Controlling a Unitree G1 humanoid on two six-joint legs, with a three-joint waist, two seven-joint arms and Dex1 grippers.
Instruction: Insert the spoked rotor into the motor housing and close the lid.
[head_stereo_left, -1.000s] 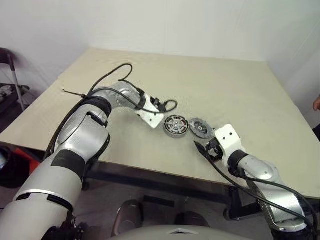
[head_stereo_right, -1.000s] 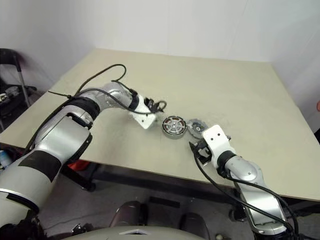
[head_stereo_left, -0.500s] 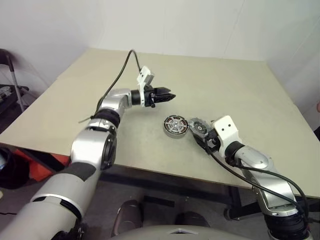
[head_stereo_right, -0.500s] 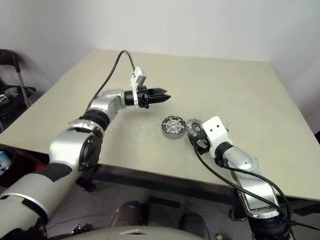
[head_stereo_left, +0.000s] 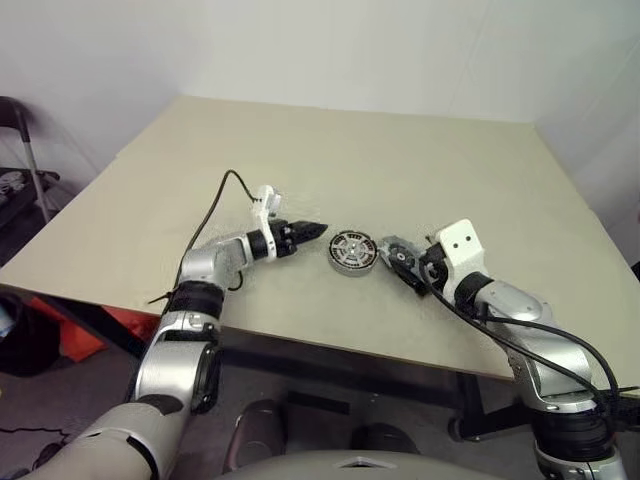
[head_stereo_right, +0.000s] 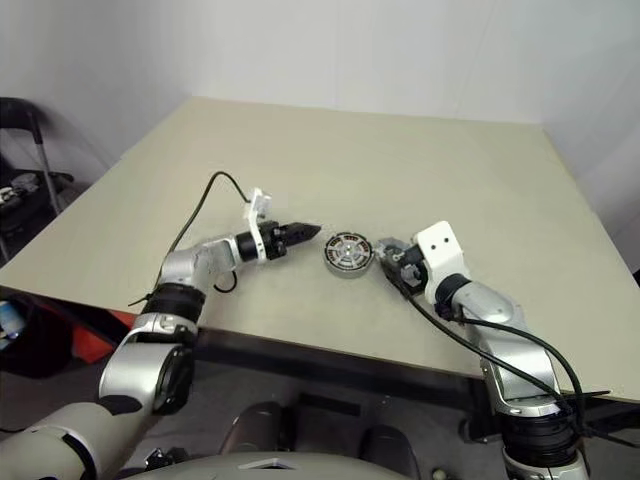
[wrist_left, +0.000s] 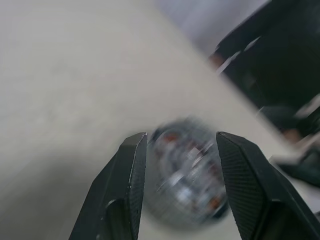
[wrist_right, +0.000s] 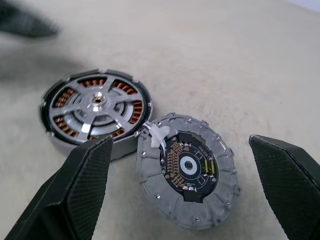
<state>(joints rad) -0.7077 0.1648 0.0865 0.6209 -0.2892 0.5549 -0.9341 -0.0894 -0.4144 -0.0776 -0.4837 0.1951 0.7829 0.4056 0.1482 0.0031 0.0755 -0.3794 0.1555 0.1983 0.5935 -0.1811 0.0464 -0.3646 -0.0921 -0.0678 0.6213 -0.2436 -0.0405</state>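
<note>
Motor housing (head_stereo_left: 351, 251) lies flat mid-table (head_stereo_left: 440, 160), coils up. Left claw (head_stereo_left: 317, 230) — fingers apart, empty — points at it from the left. Right claw (wrist_right: 185, 195), spread wide, brackets a toothed grey disc (wrist_right: 186, 169) touching the housing's right edge.

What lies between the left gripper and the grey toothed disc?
The motor housing, with its copper coils, lies between the left gripper and the grey toothed disc; the left eye view shows it.

Metal parts on a matt table
Motor housing (wrist_right: 95, 107): shiny metal, copper coils. Lid (wrist_right: 186, 169): dull grey metal. Table (head_stereo_left: 420, 170): matt beige.
</note>
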